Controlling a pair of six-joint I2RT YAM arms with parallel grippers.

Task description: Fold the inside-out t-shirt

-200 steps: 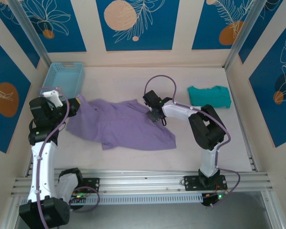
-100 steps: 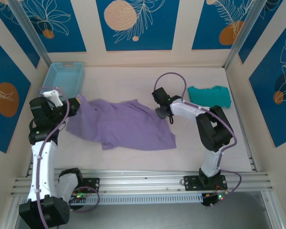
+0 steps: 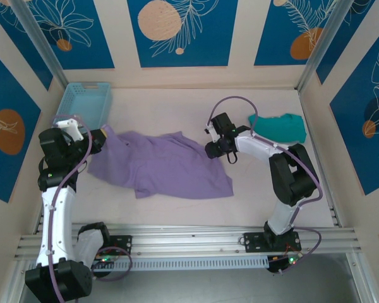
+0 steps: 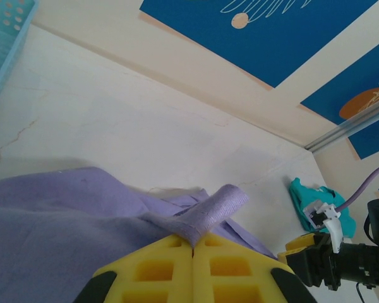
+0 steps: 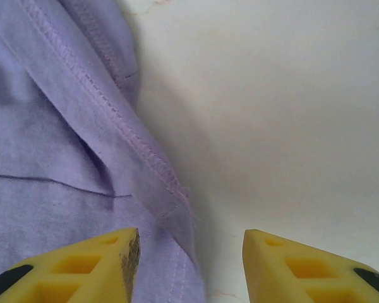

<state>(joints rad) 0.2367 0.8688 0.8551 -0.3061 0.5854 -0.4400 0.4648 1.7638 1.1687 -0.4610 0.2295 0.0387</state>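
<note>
Jaws of the right gripper (image 5: pixel 191 245) stand apart over the shirt's edge, released and holding nothing. A second ago it sat on the far right edge of the inside-out t-shirt (image 3: pixel 158 165). It has since slid slightly right, still at the cloth's edge, so the stitched hem now lies between its two fingers. The left gripper (image 4: pixel 193 238) stays clenched on a fold at the shirt's left end, near the light blue basket (image 3: pixel 83 101). The shirt lies crumpled mid-counter, seams outward, well apart from the teal garment (image 3: pixel 279 126). By my judgement the right side needs a fresh grasp before any spreading or folding begins.
</note>
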